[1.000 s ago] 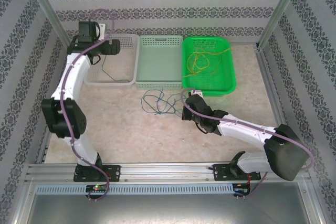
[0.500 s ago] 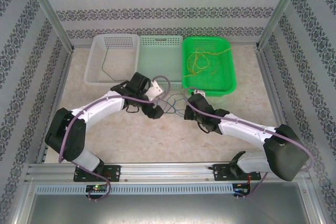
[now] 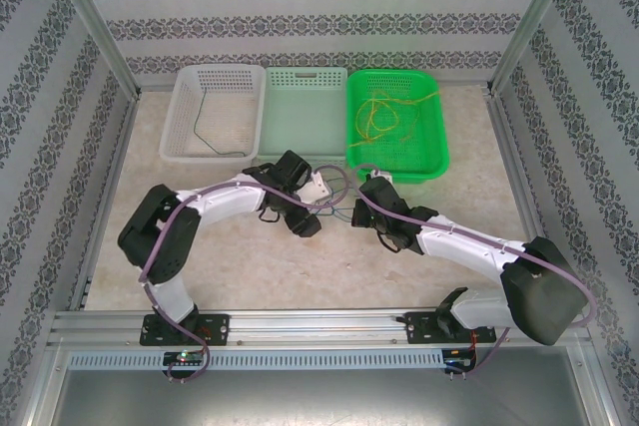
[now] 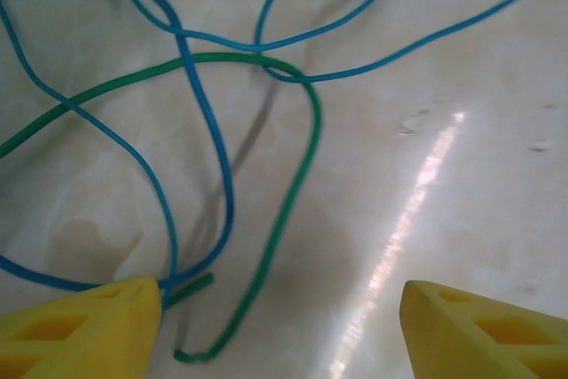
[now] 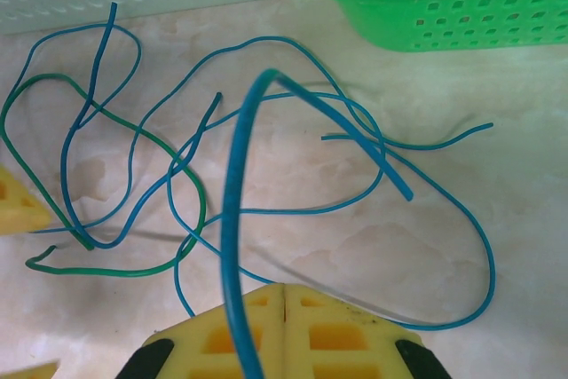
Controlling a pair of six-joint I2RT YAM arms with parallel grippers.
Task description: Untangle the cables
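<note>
Blue and green cables (image 3: 337, 209) lie tangled on the table between my two grippers. My left gripper (image 4: 280, 330) hangs low over them, open. A free end of the green cable (image 4: 288, 193) curls between its yellow fingers (image 4: 80, 326), close to the left one. My right gripper (image 5: 284, 295) is shut, and a blue cable (image 5: 232, 210) rises from it in a lifted arc over the loops. In the top view, my left gripper (image 3: 308, 222) and right gripper (image 3: 359, 211) face each other across the tangle. Yellow cables (image 3: 384, 112) lie in the bright green basket (image 3: 432, 152).
Three baskets stand in a row at the back: a white one (image 3: 178, 122) with a dark cable (image 3: 203, 132) inside, a pale green one (image 3: 305, 160) and the bright green one. The green basket's wall (image 5: 444, 6) is just beyond the tangle.
My left arm swung from the white basket at the back left down to the tangle in the middle, its jaws narrowing. The right arm stayed still.
</note>
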